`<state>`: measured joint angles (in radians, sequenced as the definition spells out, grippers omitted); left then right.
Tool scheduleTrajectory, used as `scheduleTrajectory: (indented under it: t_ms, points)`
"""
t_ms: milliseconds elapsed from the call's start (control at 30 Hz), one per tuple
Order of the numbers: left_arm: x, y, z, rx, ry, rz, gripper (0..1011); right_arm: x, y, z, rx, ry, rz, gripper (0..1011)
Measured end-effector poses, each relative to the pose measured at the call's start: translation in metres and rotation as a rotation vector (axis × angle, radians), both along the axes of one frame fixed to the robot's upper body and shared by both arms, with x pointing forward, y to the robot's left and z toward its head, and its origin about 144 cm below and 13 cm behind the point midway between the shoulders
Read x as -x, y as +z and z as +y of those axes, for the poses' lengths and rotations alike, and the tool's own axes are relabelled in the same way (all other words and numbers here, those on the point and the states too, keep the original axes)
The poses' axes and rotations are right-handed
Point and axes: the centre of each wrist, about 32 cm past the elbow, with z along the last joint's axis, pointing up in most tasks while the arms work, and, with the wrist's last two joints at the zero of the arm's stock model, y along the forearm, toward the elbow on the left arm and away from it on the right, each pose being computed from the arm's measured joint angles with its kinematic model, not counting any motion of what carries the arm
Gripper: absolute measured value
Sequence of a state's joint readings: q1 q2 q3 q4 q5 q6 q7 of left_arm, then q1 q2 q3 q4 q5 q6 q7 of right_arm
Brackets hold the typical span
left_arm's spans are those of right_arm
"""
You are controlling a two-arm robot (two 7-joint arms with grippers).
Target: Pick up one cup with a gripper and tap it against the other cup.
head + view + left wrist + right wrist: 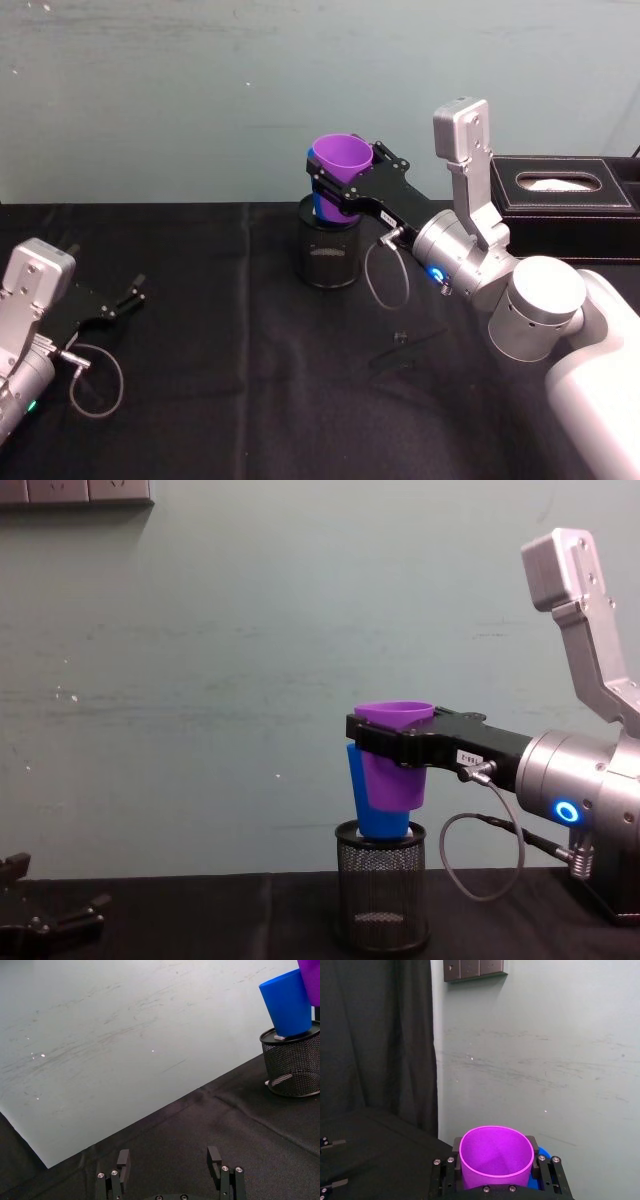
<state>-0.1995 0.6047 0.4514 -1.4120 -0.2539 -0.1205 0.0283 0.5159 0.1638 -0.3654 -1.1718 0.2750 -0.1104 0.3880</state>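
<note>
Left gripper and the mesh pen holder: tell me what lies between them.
Bare black tablecloth, with nothing on it, lies between the open left gripper and the mesh pen holder, as the head view shows.

No brand can be read. A small white label (465,757) sits on the side of the right gripper (375,738), near the wrist; its dark print seems to end in "-2", but the rest is too small to make out.

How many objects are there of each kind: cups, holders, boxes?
Cups: 2 (purple cup, blue cup)
Mesh holder: 1
Tissue box: 1
Total: 4
</note>
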Motion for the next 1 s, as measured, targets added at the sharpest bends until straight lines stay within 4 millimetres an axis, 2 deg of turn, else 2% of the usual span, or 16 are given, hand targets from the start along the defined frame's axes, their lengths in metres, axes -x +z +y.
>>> scheduleTrajectory:
  t_ms: [1000]
  points:
    - [0.0000,0.0000,0.0000,0.000,0.000,0.000,1000,0.0000,0.0000,0.0000,0.000,0.000,0.000,743]
